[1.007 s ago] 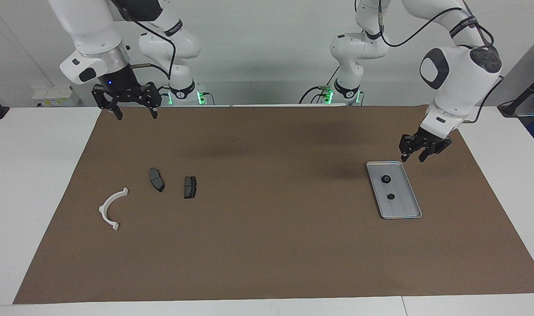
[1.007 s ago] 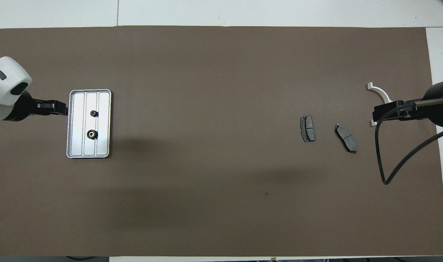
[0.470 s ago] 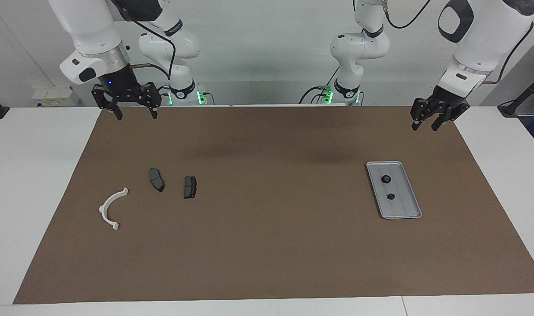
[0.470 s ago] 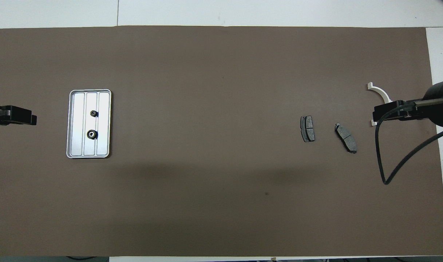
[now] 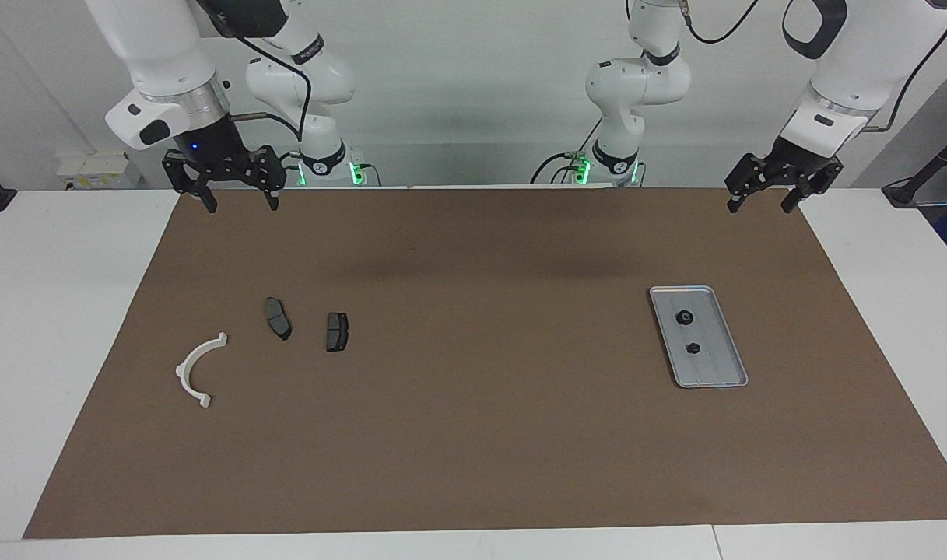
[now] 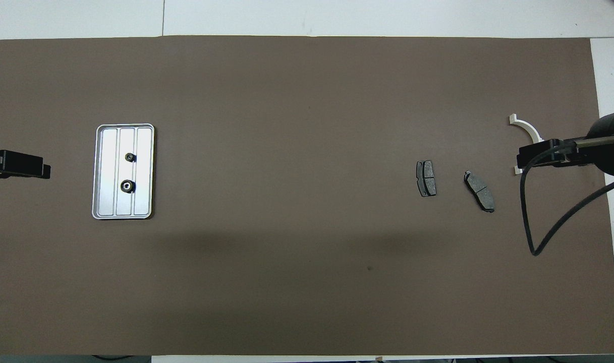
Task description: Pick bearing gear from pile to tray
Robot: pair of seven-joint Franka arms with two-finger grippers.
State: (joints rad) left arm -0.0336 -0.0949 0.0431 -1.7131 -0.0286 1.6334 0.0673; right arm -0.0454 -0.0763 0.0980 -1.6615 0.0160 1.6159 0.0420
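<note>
In the tray [image 5: 713,372] lie two black round pieces [image 5: 684,317]; two grey plates [image 5: 337,331] and one white bracket [image 5: 199,369] remain; left gripper [image 5: 770,201] and right gripper [image 5: 236,201] hang with jaws open

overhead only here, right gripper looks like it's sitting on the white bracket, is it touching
Observer: No. In the facing view the right gripper hangs high over the mat at its edge by the robots, well clear of the white bracket.
Operator: are its fingers open
Observer: Yes, spread wide with nothing between them.
Operator: and the left one beside the tray
Observer: The left gripper is raised too, not down at the tray; its fingers are open and empty.
</note>
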